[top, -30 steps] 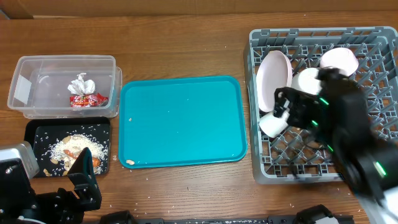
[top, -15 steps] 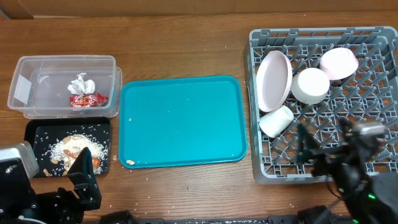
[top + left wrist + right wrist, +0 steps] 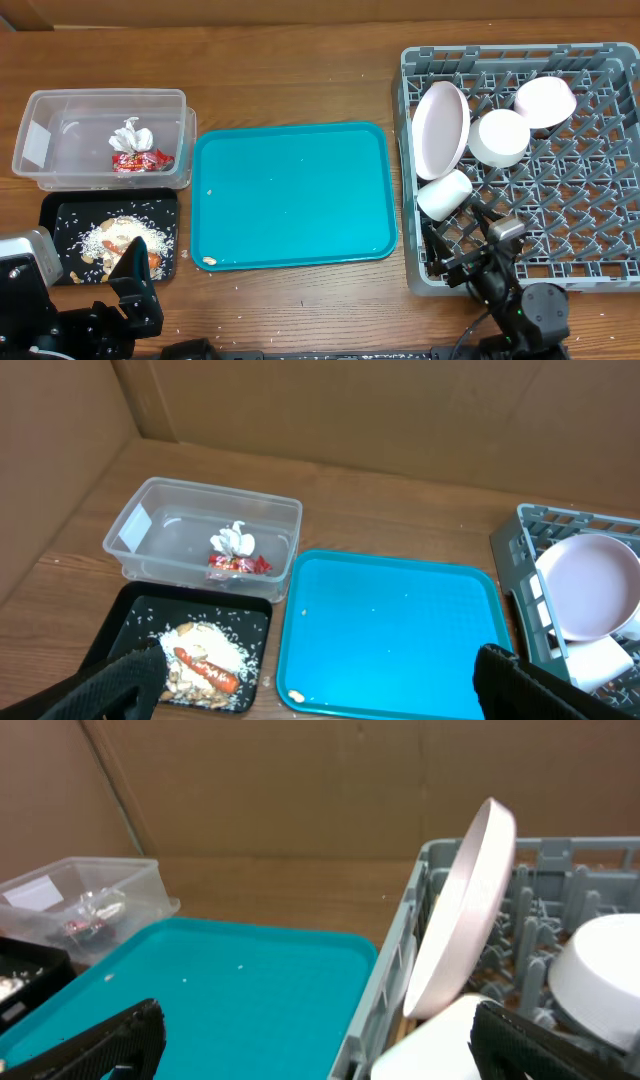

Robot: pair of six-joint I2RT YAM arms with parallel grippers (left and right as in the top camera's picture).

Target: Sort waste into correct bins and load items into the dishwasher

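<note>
The grey dish rack [image 3: 600, 60] at the right holds a pink plate [image 3: 441, 128] on edge, a white bowl [image 3: 499, 138], a pink bowl [image 3: 545, 101] and a white cup [image 3: 444, 194] on its side. My right gripper [image 3: 462, 245] is open and empty at the rack's front left corner, just in front of the cup [image 3: 430, 1045]. My left gripper [image 3: 320, 690] is open and empty at the front left, above the black tray [image 3: 60, 210] of rice and carrot [image 3: 210, 670]. The teal tray [image 3: 290, 195] lies in the middle with a food scrap [image 3: 209, 261] on it.
A clear plastic bin [image 3: 60, 140] at the far left holds a crumpled wrapper [image 3: 135, 150]. Rice grains lie scattered on the wooden table near the front edge. A cardboard wall stands behind the table [image 3: 400, 410].
My right arm has drawn back from over the rack's dishes to the rack's front left corner. The cup stays lying in the rack. The left arm has not moved.
</note>
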